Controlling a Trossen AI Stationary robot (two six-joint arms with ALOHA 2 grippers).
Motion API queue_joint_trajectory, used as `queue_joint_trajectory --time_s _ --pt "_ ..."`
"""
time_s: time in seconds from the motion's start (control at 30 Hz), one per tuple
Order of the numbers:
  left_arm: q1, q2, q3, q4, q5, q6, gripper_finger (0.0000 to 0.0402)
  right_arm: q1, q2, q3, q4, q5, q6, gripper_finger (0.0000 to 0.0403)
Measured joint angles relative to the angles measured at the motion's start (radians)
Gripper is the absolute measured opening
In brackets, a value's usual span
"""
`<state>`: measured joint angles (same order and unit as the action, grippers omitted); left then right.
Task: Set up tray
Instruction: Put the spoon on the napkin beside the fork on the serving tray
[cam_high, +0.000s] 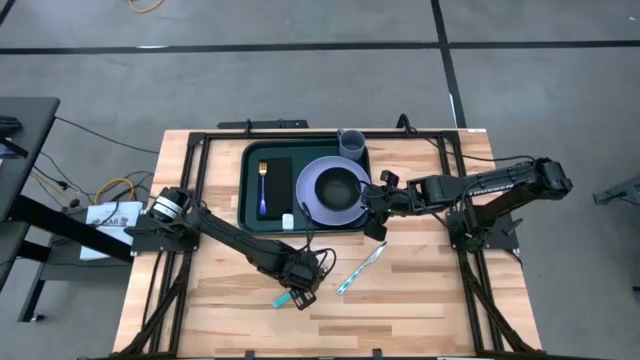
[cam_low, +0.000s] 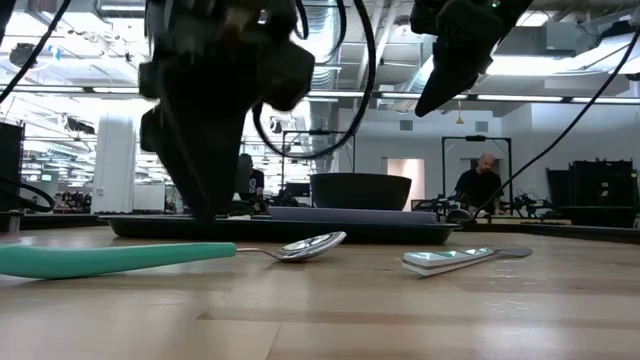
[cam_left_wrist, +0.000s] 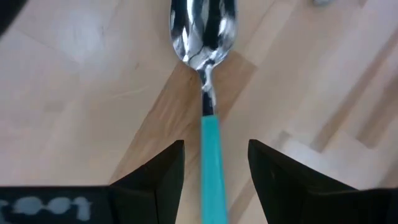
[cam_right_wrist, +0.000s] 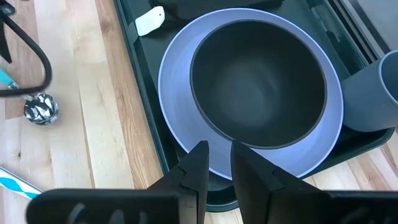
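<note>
A spoon (cam_high: 287, 297) with a teal handle lies flat on the wooden table, near the front; it also shows in the low view (cam_low: 120, 258). My left gripper (cam_high: 300, 283) is open and low over it. Its two fingers (cam_left_wrist: 165, 174) stand on either side of the teal handle (cam_left_wrist: 211, 168) with gaps showing. The dark green tray (cam_high: 250, 210) holds a lavender plate (cam_right_wrist: 180, 74) with a dark bowl (cam_right_wrist: 258, 81) on it. My right gripper (cam_right_wrist: 219, 152) is shut and empty. It hovers high over the tray's near right corner (cam_high: 375, 215).
On the tray are a grey-blue cup (cam_high: 351, 143), a black rectangle (cam_high: 276, 183) with a blue-handled fork (cam_high: 262, 190), and a small white piece (cam_high: 288, 221). A knife with a light blue handle (cam_high: 360, 268) lies on the table to the right of the spoon.
</note>
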<state>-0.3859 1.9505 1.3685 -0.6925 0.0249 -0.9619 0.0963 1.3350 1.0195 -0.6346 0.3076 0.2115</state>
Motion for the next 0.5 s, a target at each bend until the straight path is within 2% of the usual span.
queue_joint_trajectory --time_s 0.27,0.5 --pt "0.001 0.08 0.002 0.016 0.075 -0.016 0.0164 0.0 0.0 0.0 0.006 0.002 0.0 0.006" --pt "0.001 0.098 0.004 0.018 0.075 -0.047 0.0159 0.0 0.0 0.0 0.007 0.004 0.0 0.006"
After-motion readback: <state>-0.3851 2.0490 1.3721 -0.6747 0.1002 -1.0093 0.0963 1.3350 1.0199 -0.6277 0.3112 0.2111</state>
